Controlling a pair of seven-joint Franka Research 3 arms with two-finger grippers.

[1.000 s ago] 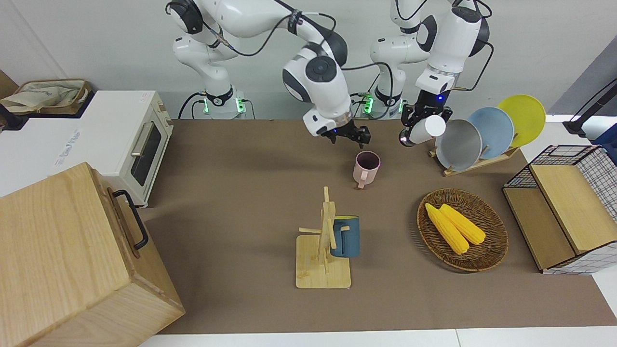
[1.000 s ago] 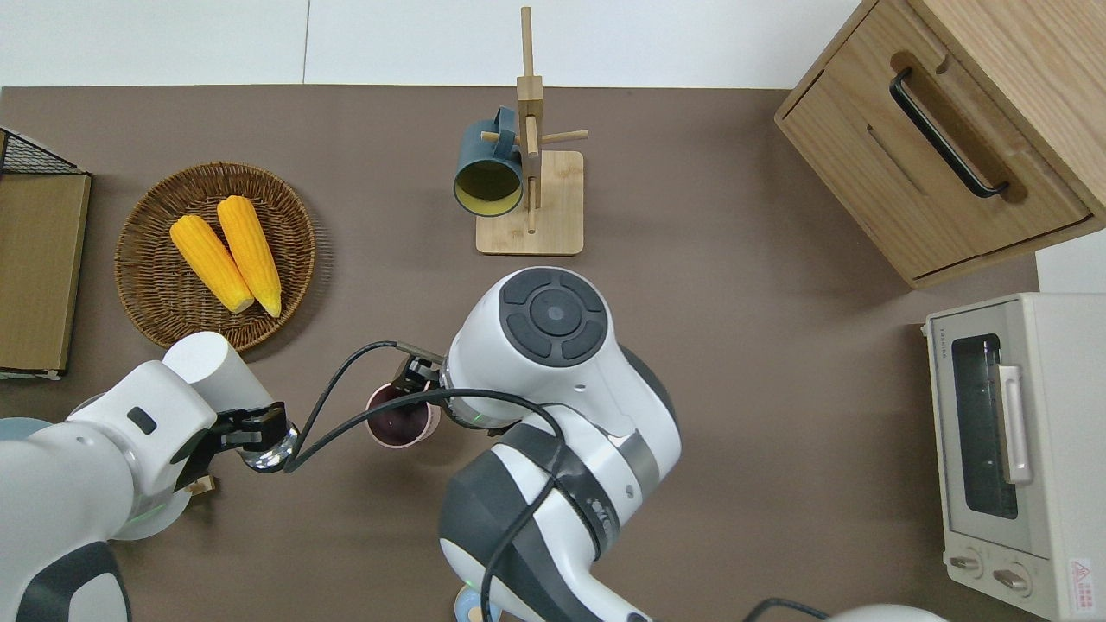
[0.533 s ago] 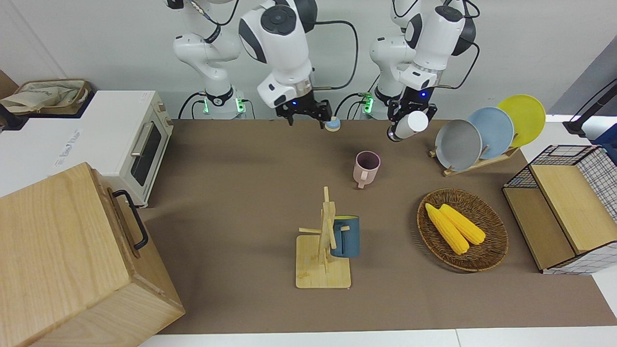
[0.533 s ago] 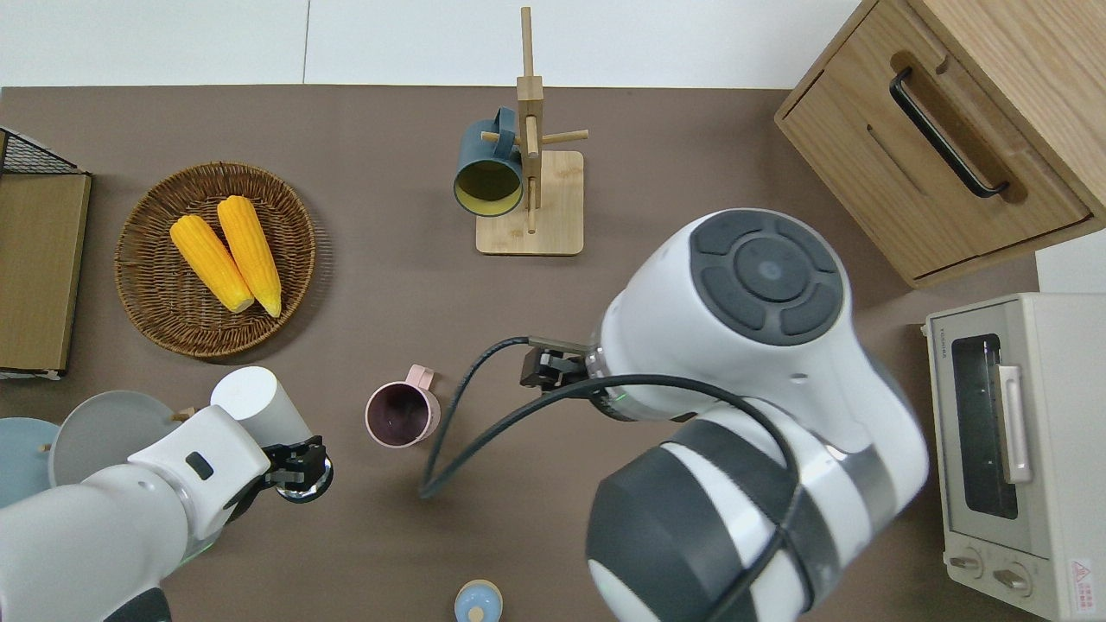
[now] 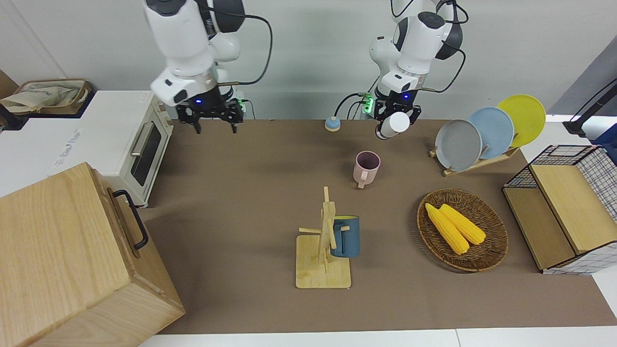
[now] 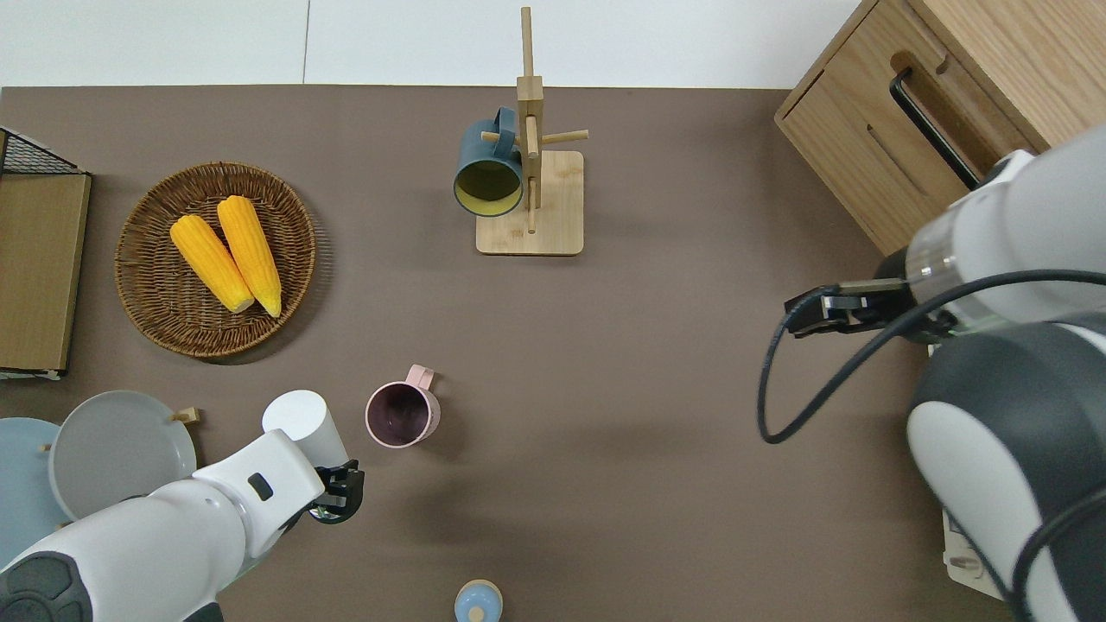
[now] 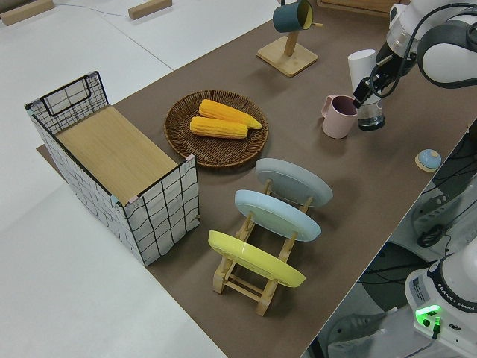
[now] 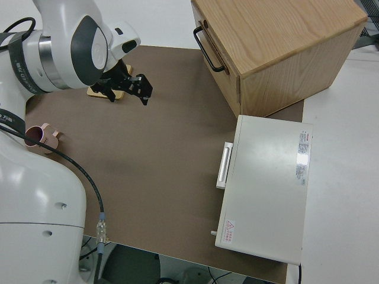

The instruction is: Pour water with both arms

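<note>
left tool (image 6: 333,497) pinches a white bottle (image 6: 298,416) upright low in the overhead frame, mouth beside the pink mug (image 6: 399,415), not lined up to pour; right tool (image 5: 213,126) hangs spread, empty, upper left of the front frame

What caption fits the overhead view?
Left gripper holds a white bottle beside the pink mug; right gripper empty.

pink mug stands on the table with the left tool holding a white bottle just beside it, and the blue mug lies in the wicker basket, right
Not quite. The blue mug hangs on the wooden mug tree; the wicker basket holds two corn cobs, as the overhead view shows. The rest holds: the pink mug stands on the table, and the left tool holds the white bottle beside it.
</note>
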